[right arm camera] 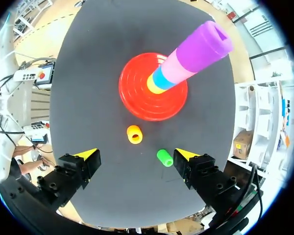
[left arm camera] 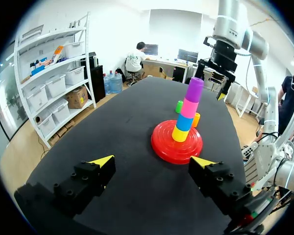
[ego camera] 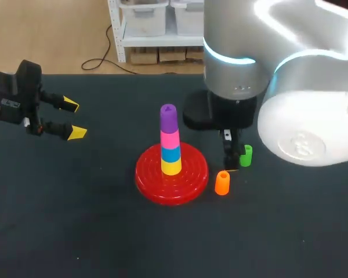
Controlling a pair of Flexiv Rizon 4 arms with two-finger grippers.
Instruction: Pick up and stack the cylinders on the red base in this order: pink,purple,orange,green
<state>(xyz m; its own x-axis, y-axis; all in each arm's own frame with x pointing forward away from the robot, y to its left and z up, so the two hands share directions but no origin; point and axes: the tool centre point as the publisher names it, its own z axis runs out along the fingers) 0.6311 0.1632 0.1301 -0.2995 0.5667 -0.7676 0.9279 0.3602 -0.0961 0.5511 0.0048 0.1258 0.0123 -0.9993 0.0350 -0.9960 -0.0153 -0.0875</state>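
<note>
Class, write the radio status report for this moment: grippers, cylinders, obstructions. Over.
Left gripper and right gripper open, empty. Purple cylinder topmost over red base; orange cylinder and green cylinder sit beside it. Nothing blocking.

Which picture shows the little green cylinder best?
The right wrist view: the green cylinder sits in full sight, nothing covering it. In the head view the right arm partly hides it. In the left wrist view it looks tiny behind the red base.
</note>
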